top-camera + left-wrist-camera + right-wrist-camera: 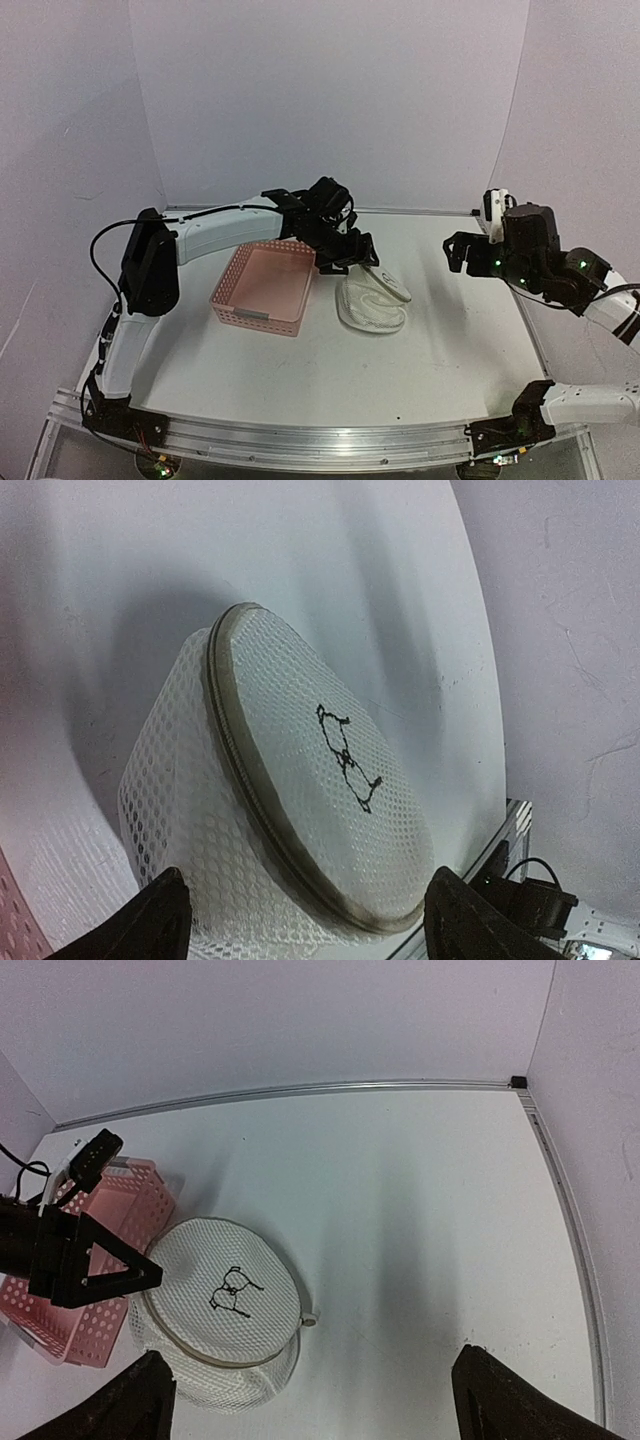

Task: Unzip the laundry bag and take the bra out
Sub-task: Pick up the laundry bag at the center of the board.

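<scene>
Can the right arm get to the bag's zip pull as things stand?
Probably yes. The right gripper is open and off to one side of the bag, with only bare table between. The zip pull sits on the rim facing it; the left gripper is at the basket side.

The laundry bag [300,750] runs off the bottom of the left wrist view, and I can't see through its mesh. The pink basket [135,1205] is cut by the right wrist view's left edge.
</scene>
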`<state>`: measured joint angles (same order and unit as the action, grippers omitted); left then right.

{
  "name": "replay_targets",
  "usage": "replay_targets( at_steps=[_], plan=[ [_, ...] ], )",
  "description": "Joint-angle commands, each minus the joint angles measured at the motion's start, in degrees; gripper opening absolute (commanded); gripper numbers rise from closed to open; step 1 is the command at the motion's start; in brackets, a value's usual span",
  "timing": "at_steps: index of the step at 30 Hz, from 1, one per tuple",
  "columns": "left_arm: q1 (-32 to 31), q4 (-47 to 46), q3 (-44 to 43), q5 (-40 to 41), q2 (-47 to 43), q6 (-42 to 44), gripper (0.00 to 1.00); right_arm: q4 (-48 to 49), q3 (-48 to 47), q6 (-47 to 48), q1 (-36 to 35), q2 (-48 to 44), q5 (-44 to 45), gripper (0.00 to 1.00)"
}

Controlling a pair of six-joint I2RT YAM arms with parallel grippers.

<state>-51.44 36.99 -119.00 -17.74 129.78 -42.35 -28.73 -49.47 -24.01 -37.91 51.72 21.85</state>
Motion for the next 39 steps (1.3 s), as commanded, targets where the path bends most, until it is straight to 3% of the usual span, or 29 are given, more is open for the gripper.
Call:
replay_targets(
  at_steps=[1,8,24,39],
  plan=[
    [0.1,-2.7,-5.7,-2.6,1.8,-1.5,0.79,0.8,0.5,-0.9,0.0,-1.2,0.2,0.98],
    [0.1,-3.0,-7.7,-4.2,4.4,-2.0,0.68,0.9,1.5,-1.2,-0.1,-1.5,0.2,0.98],
    [0.0,-3.9,-3.0,-6.1,2.5,-0.9,0.01,2.0,3.7,-1.8,-0.1,-3.7,0.2,0.98],
    [-0.7,-8.2,8.3,-11.2,-10.3,6.1,0.0,2.5,2.8,1.8,-0.1,-1.3,-7.9,0.98]
  ],
)
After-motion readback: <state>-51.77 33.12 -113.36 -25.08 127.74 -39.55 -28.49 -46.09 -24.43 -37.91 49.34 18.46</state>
